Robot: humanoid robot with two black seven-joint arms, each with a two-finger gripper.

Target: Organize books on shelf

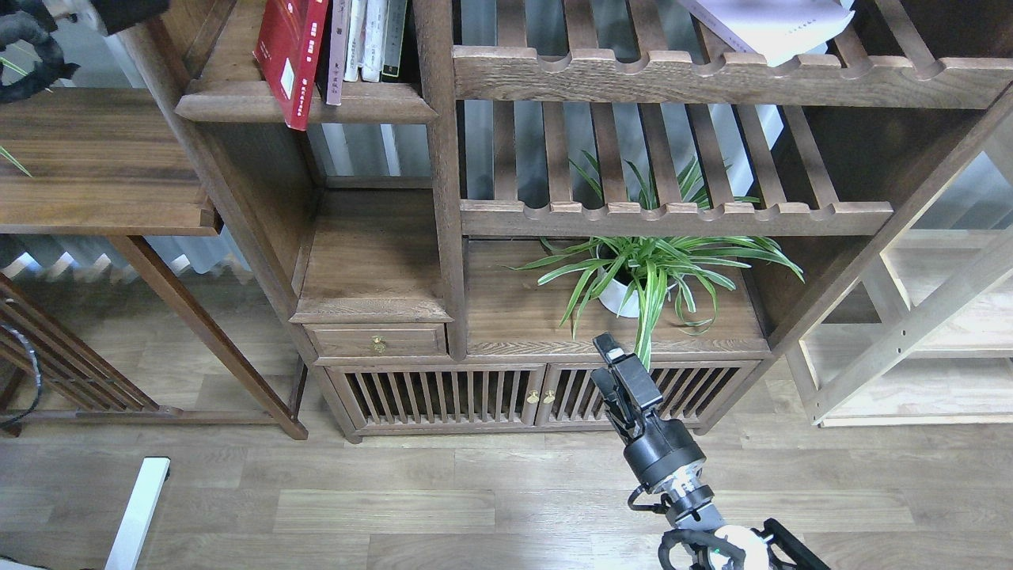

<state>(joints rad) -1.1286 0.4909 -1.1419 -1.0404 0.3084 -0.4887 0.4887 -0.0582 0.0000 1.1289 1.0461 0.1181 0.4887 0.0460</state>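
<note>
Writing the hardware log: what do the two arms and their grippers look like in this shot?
Right arm: black cylindrical wrist, silver collar, looped black cable, white joint with a green spot near the frame edge. Right gripper: black, boxy, pale patch near the tip. Left arm: black housing, corrugated black cable; its gripper is out of frame.

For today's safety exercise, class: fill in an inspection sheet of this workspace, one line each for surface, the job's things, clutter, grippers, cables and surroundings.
Surface: narrow dark-brown shelf board with moulded front edge, upper left of the bookcase.
Job's things: red book leans on that board, its lower corner overhanging the front edge; white-lavender book lies on the top slatted shelf.
Clutter: thin pale-spined books stand beside the red book.
Grippers: right gripper low, in front of the cabinet doors, holding nothing; fingers not told apart. Left gripper out of view.
Cables: black cable at the left arm, top left; another at the right wrist.
Surroundings: potted spider plant, small drawer, pale wood rack, wood floor.
</note>
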